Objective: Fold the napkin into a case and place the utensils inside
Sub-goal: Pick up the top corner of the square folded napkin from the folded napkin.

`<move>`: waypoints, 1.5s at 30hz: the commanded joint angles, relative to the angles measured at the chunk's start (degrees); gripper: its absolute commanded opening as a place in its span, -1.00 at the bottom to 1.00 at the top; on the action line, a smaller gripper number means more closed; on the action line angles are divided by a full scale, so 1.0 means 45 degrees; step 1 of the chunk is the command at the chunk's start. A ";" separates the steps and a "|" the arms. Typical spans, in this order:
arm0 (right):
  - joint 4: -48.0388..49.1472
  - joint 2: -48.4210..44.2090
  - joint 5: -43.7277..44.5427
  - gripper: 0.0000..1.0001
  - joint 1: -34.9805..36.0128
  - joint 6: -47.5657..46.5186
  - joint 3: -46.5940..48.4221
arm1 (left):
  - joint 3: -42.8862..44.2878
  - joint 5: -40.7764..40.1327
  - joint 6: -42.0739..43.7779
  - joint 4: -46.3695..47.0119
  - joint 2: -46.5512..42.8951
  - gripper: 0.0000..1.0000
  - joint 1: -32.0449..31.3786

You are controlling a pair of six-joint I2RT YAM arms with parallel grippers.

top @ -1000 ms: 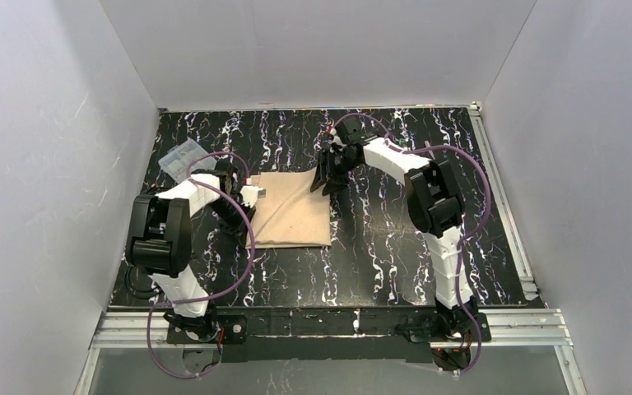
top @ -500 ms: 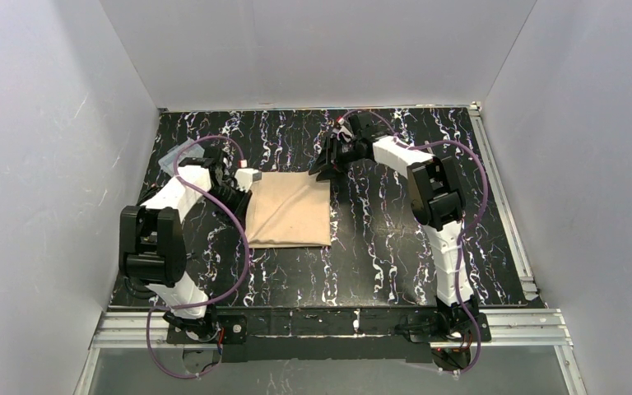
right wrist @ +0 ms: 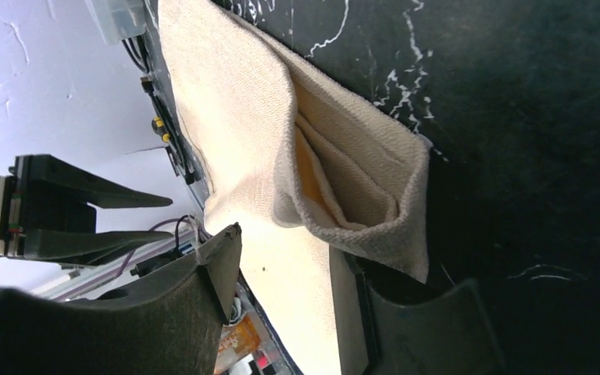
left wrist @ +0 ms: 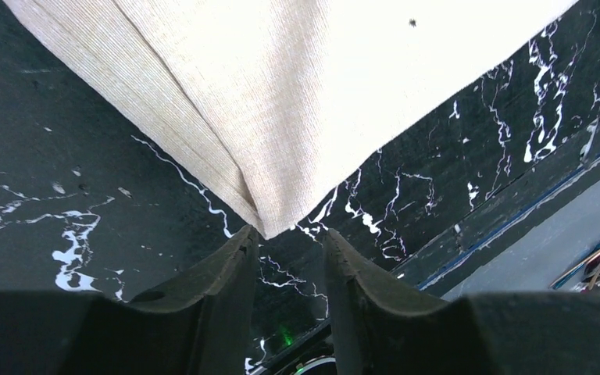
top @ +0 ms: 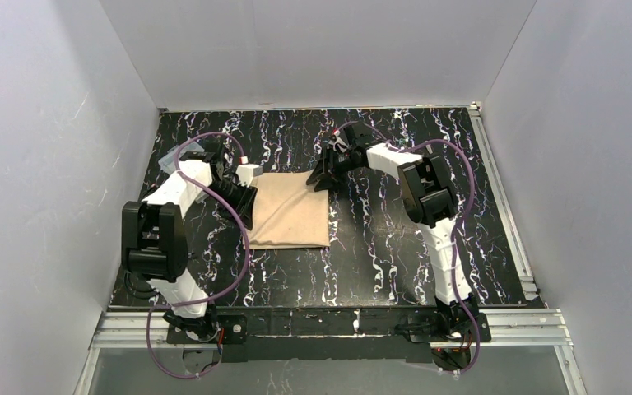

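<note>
The tan napkin (top: 290, 211) lies folded into a layered rectangle in the middle of the table. My left gripper (top: 245, 195) is at its left edge. In the left wrist view the left gripper (left wrist: 289, 234) is open and empty, with a napkin corner (left wrist: 269, 219) just ahead of the fingertips. My right gripper (top: 321, 176) is at the napkin's far right corner. In the right wrist view the right gripper (right wrist: 285, 246) is open, and the layered napkin corner (right wrist: 359, 195) gapes like a pocket over one finger. The fork and spoon are not in view.
A clear plastic box (top: 174, 160) sits at the back left, mostly hidden behind my left arm. White walls close in the black marbled table (top: 378, 263) on three sides. A metal rail runs along the right edge (top: 502, 197).
My left arm has swung outward and its gripper has shifted along the napkin's left edge. My right gripper has stayed at the far right corner. The napkin has barely moved.
</note>
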 commanded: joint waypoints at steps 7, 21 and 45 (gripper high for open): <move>0.1813 -0.3507 0.0641 0.11 0.0170 0.0278 -0.2661 | 0.3682 0.0182 -0.2776 0.0201 0.2197 -0.32 0.0049; 0.3988 -0.6030 0.1418 -0.02 0.1330 0.1048 -0.7559 | 0.7651 -0.1031 -0.4553 0.1433 0.5749 -0.37 -0.0136; 0.5405 -0.5563 0.0886 -0.17 0.2440 0.1725 -0.8835 | 0.8396 -0.2121 -0.5463 0.2293 0.7614 -0.45 -0.0459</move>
